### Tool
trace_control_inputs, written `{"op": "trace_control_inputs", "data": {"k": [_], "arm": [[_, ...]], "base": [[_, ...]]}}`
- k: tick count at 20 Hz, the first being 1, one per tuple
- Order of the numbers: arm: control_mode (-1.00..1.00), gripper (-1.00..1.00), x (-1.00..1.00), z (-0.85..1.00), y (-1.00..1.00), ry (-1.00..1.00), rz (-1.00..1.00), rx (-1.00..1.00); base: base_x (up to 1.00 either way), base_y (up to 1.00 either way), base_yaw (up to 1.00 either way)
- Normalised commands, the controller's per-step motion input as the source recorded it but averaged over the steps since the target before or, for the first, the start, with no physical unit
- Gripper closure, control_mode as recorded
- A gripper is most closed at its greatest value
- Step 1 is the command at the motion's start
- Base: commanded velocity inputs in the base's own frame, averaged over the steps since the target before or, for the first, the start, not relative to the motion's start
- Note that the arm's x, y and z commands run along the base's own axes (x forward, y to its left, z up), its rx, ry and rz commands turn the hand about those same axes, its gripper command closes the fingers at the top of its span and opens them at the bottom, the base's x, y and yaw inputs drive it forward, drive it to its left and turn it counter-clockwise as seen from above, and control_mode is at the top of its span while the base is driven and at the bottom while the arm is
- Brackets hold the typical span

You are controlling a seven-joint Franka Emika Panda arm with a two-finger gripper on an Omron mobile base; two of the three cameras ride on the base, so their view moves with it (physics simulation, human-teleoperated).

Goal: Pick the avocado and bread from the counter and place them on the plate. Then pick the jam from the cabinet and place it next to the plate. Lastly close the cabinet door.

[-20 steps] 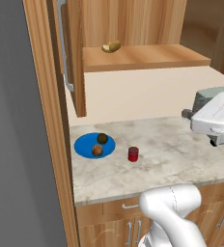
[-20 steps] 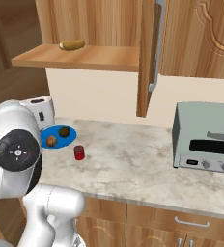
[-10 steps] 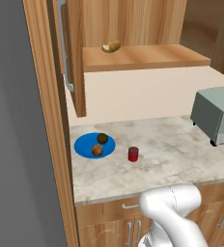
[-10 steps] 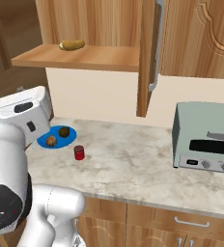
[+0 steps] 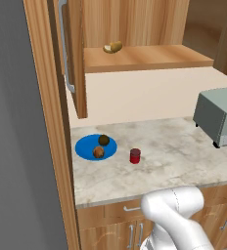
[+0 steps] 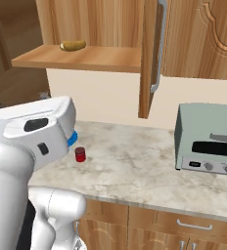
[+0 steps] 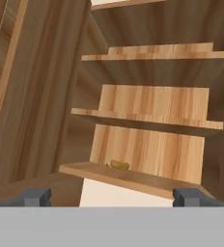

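1. Dark finger tips of the gripper (image 7: 112, 197) stand wide apart at the bottom of the hand view, with nothing between them; the hand looks up into the cabinet (image 7: 152, 111).
2. On the marbled stone counter (image 5: 184, 156), near its front, the red jam jar (image 5: 134, 156) stands upright just beside the blue plate (image 5: 85, 146), to its right, a little apart from it.
3. The plate carries both small balls: the dark olive avocado (image 5: 103, 140) at the far side and the orange-brown bread (image 5: 99, 152) at the near side, close together.
4. So I judge that the food and the jam are already placed, and the last step, to close the cabinet door, is in hand.
5. Behind and above, the wooden door (image 6: 148, 58) is open and shows its edge, with the silver bar handle (image 6: 159, 46) on it.
6. The next move calls for bringing the spread fingers to that door and pushing it shut.
7. Farthest, a yellowish curved lump (image 6: 73, 45) lies on the shelf; a grey toaster oven (image 6: 208, 141) stands at the right.
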Motion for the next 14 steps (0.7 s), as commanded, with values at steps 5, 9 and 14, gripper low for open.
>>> {"op": "trace_control_inputs", "data": {"k": [5,9,14], "arm": [[-1.00,-1.00,0.00,0.02,-0.67,0.00,-0.05,0.10],[-1.00,-1.00,0.16,0.00,-0.60,0.03,0.02,0.10],[-1.00,-1.00,0.41,-0.09,-0.34,0.09,0.05,0.01]], "base": [[0.00,0.00,0.00],[0.00,0.00,0.00],[0.00,0.00,0.00]]}}
